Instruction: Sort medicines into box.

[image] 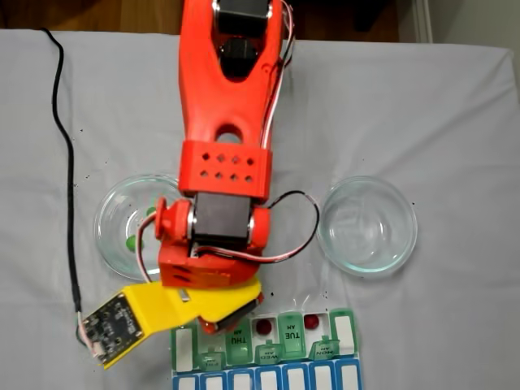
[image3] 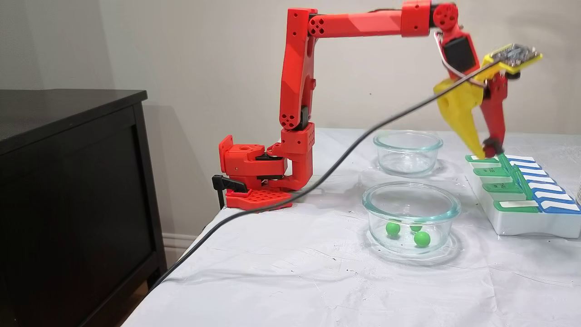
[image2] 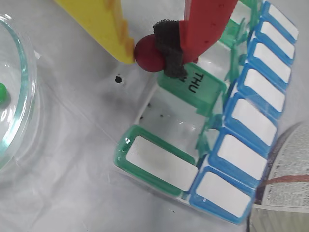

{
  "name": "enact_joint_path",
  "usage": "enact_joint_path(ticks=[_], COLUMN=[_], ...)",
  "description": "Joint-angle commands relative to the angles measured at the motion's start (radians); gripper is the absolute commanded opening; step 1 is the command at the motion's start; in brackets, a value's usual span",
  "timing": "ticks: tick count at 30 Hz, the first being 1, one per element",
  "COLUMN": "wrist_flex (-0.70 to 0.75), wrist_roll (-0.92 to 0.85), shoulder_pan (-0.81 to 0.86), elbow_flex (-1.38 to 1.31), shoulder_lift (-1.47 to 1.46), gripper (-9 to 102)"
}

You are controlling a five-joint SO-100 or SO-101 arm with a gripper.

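One dark red ball [image2: 148,54] pinched in jaws over pill box [image2: 241,159]; white cloth [image3: 290,272], beige wall, black cabinet [image3: 68,190].

Soft, even indoor light falls across the white-clothed counter [image3: 281,281], casting only faint shadows. The glass bowl [image3: 411,218] shows mild glare on its rim. The overhead fixed view is slightly soft; the wrist view stays sharp on the pill organizer [image2: 159,164], dimmer towards its corners.
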Motion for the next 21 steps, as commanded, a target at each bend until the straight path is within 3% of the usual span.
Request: enact_joint_path(ticks=[1,17,21], wrist_flex=[-0.069,-0.166,-0.135], wrist_roll=[-0.012,0.011,0.014], shoulder_pan=[-0.012,0.018,0.031], elbow_flex=[0.02,-0.247,-0.295], shoulder_lift=[0.075,-0.213,-0.213], gripper=[0,0,0])
